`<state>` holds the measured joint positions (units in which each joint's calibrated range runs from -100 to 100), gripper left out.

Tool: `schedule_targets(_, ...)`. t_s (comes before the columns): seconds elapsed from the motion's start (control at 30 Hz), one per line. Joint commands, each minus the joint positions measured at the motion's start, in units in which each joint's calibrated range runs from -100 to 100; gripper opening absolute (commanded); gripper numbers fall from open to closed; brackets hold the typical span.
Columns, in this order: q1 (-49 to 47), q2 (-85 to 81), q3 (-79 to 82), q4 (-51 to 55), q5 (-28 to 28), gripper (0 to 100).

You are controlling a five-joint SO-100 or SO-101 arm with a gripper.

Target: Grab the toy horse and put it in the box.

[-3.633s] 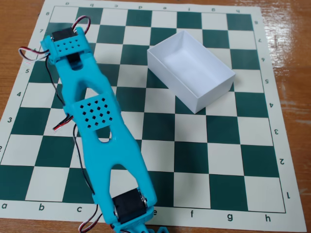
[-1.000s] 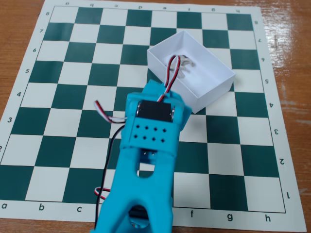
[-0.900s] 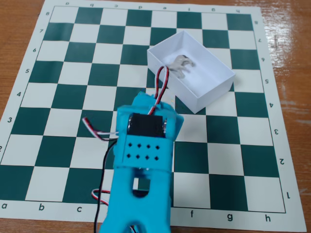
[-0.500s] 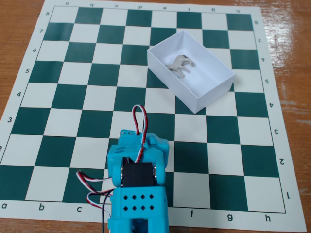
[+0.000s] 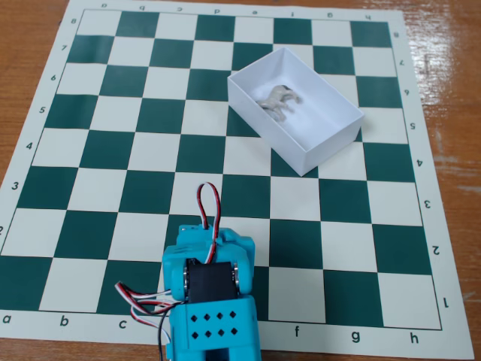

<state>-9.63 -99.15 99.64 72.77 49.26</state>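
Note:
The toy horse (image 5: 279, 101), small and grey-white with darker markings, lies inside the box (image 5: 328, 148), a white open cardboard box on the upper right part of the chessboard. My blue arm is folded low at the bottom edge of the fixed view. Its gripper (image 5: 213, 236) end points mostly down at the board about three squares away from the box and holds nothing that I can see. The motor housing and wires cover the fingers, so their spacing is hidden.
A green and cream chessboard mat (image 5: 98, 150) covers the wooden table (image 5: 451, 90). Red, white and black servo wires (image 5: 207, 203) loop up from the arm's wrist and out at its left side.
The arm has drawn back from the box toward the bottom edge, a little lower than half a second ago. The horse, absent from the box at first, stays lying in it.

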Motion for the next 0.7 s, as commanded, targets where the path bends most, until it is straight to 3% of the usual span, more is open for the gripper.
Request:
schedule_targets(0.0,-1.01,-0.50,0.36,3.40,-0.30,0)
schedule_targets(0.67,-0.58,-0.41,0.36,3.15,-1.27,0)
